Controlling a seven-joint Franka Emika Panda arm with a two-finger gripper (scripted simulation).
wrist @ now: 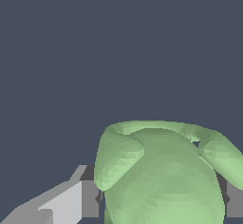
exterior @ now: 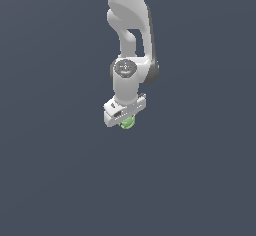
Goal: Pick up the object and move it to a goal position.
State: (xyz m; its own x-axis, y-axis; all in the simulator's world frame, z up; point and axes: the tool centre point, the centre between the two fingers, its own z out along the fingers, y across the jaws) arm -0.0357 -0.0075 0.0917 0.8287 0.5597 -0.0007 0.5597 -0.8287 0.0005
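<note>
The object (exterior: 128, 123) is a small light-green lumpy blob that peeks out from under the white hand of my gripper (exterior: 125, 120) in the exterior view. In the wrist view the object (wrist: 163, 175) fills the space between my two grey fingers (wrist: 89, 198), with rounded knobs bulging on both sides. Both fingers press against its sides, so my gripper (wrist: 161, 199) is shut on it. The fingertips themselves are hidden behind the hand in the exterior view.
The white arm (exterior: 131, 40) comes down from the exterior view's top. A plain dark grey-blue surface (exterior: 60, 170) lies all around. No goal marker shows.
</note>
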